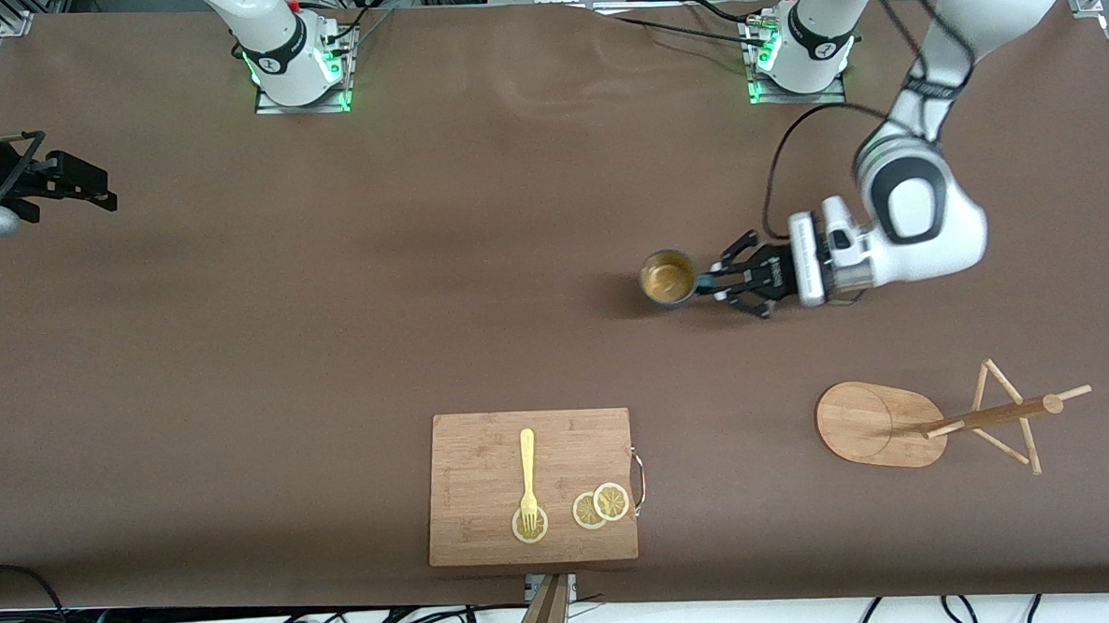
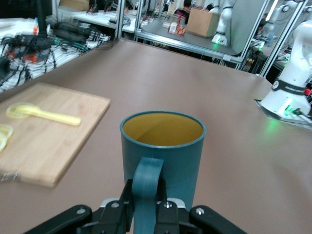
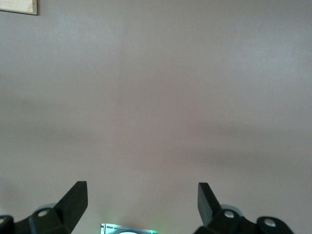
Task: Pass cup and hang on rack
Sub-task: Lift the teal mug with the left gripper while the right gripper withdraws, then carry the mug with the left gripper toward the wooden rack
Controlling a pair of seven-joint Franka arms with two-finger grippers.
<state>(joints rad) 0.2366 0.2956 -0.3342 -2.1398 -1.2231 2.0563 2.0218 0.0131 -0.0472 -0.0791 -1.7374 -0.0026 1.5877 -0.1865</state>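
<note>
The dark teal cup [image 1: 668,278] is held upright in the air over the middle of the table, toward the left arm's end, its yellowish-tan inside showing. My left gripper [image 1: 717,281] is at its side, shut on the cup's handle [image 2: 146,183]. The left wrist view shows the cup [image 2: 168,146] close up, with the fingers of the left gripper [image 2: 146,197] clamped on both sides of the handle. The bamboo rack [image 1: 882,424] stands nearer the front camera, its pole and pegs [image 1: 994,414] bare. My right gripper [image 1: 100,193] waits open and empty at the right arm's end of the table; in its own wrist view the right gripper [image 3: 142,195] shows mostly bare table.
A rectangular wooden cutting board [image 1: 486,464] lies at the table's near edge with a yellow fork [image 1: 528,472] and lemon slices [image 1: 600,506] on it. It also shows in the left wrist view [image 2: 53,146]. Brown table lies between the cup and the rack.
</note>
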